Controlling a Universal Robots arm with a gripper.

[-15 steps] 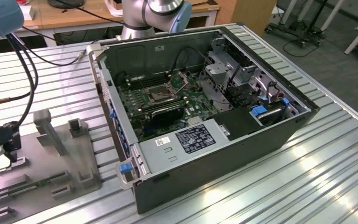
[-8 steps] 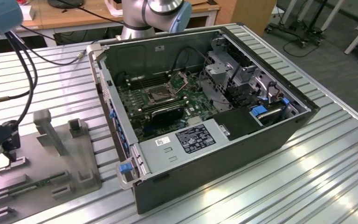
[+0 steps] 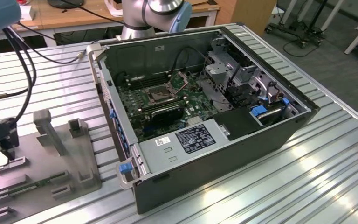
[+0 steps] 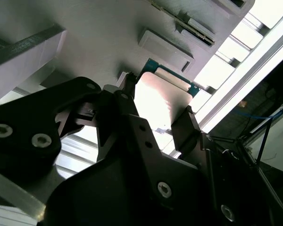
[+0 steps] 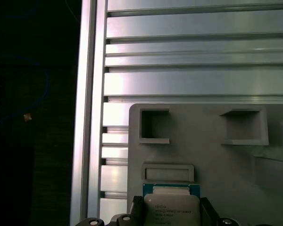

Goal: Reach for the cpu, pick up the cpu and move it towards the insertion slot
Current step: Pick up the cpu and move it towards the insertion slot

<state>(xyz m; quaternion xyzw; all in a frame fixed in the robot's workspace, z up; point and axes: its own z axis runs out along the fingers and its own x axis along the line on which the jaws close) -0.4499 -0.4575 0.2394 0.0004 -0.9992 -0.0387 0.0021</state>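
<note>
Hand [image 4: 158, 107] pinching the cpu [image 4: 161, 92] above the tray [image 5: 212, 155], at the exterior view's left of the desk [image 3: 278, 186].
Jaws look closed on two opposite edges. So thin a hold could slip or tilt it on the move, well apart from the slot [image 3: 159, 96] inside the case [image 3: 229, 154]. Glare blurs the contact; cpu's underside is hidden.
</note>
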